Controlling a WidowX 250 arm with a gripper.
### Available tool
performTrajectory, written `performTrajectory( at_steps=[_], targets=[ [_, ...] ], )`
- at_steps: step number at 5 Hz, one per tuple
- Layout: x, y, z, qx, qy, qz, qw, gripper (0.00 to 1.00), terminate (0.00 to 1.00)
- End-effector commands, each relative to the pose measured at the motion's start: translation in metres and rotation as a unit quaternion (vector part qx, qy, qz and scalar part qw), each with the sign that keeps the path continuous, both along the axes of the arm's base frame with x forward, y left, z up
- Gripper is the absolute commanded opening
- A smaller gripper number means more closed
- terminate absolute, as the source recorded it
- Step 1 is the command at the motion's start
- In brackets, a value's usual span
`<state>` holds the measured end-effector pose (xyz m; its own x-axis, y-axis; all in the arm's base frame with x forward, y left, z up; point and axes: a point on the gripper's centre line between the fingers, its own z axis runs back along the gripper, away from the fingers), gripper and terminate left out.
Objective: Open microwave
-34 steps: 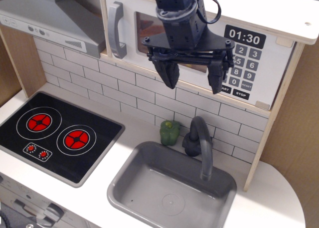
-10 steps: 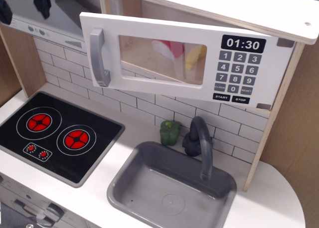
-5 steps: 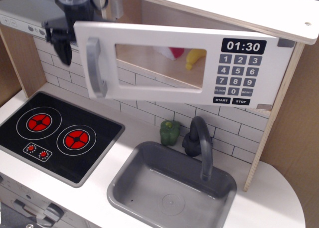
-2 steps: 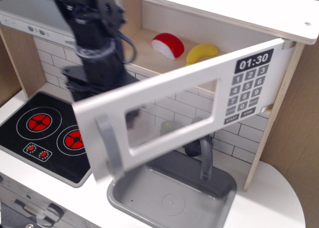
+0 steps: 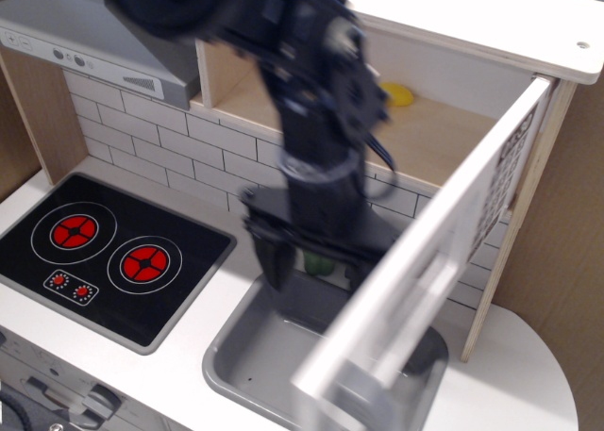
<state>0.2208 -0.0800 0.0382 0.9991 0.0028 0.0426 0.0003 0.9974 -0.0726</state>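
The white microwave (image 5: 444,139) stands with its door (image 5: 444,252) swung far out on its right hinge, seen almost edge-on and blurred. The keypad shows as a thin strip near the hinge. The grey handle (image 5: 377,393) is a blur at the door's low free end. The cavity is exposed, with a yellow toy (image 5: 400,94) inside. My black gripper (image 5: 316,273) hangs over the sink, behind the door's inner face, not holding anything. Its left finger (image 5: 272,261) shows at the end of the crossbar; the right finger is hidden by the door.
A grey sink (image 5: 241,356) lies below the gripper and the door. A green pepper (image 5: 321,261) peeks out behind the gripper. A black two-burner hob (image 5: 104,252) is at the left. The grey range hood (image 5: 94,35) is at the upper left. A wooden side panel (image 5: 557,242) is at the right.
The door went from closed to wide open, swinging out to the right. My arm moved from the door's left edge to the middle, over the sink, behind the door.
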Motion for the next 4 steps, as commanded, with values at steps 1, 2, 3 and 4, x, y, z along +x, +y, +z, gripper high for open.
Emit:
performTrajectory(
  at_steps=[1,2,3,4],
  targets=[
    [0.004,-0.019,0.018,-0.027,-0.039,-0.002,0.9989,1.0,0.0],
    [0.017,-0.009,0.036,-0.035,-0.064,0.018,0.9971,1.0,0.0],
    [0.037,0.018,0.053,-0.032,-0.09,0.059,0.9937,1.0,0.0],
    [0.057,0.048,0.06,-0.018,-0.113,0.103,0.9881,1.0,1.0]
  ],
)
